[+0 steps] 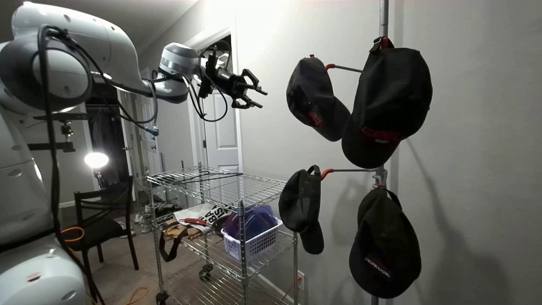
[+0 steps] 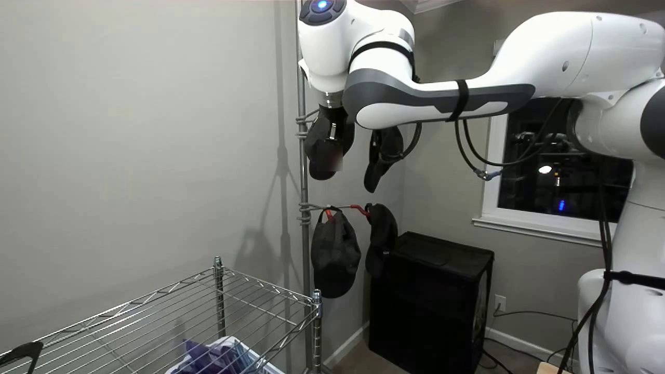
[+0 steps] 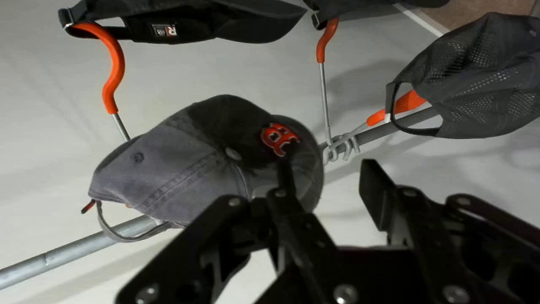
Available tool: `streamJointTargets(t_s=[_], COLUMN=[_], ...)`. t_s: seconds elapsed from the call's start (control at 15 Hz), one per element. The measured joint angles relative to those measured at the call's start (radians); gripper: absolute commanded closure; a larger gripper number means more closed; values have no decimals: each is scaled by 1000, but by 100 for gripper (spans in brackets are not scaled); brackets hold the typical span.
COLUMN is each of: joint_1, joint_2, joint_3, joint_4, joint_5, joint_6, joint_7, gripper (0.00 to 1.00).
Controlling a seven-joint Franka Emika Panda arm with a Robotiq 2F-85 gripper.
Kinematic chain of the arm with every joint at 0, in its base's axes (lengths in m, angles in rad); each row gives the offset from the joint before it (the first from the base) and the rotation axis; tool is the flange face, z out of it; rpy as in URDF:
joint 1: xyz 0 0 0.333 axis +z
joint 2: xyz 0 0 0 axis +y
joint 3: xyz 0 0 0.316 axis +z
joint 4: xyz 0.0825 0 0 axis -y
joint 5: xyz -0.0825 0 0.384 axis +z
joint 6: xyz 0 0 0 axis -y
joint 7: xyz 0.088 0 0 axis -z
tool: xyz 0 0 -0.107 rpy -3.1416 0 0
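Fingers [image 3: 374,192] spread apart, released. Nearest thing: gray cap [image 3: 190,164] with red logo, hanging at the metal pole [image 3: 80,250]; gap between it and the fingers in an exterior view. Black cap [image 1: 391,93] hangs beside it; mesh-backed cap [image 1: 300,201] and ENGINEERING cap [image 1: 387,245] lower down. Containers: pale slotted basket [image 1: 263,243] on the middle shelf of the wire cart [image 1: 244,273], purple and blue stuff [image 1: 258,222] inside, too unclear to name. White printed item [image 1: 197,214] on same shelf, near basket. Big black box [image 2: 426,311] stands near the window [image 2: 524,182]; contents hidden.
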Motion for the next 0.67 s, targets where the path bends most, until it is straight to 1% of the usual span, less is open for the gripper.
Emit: streamJointTargets(t_s=[0.13,0.2,0.27,0.33,0.67], joint_1=[4,9,12,15,28], joint_2=[-5,-9,-13,-18,-48], joint_3=[4,6,10,13,23], joint_4=[-1,-2,-6,-13,-83], joint_5=[42,70,100,135,297], joint_6=[31,57,85,114,268], joint_7=[1,2,5,8,40], gripper=[12,5,2,0,0])
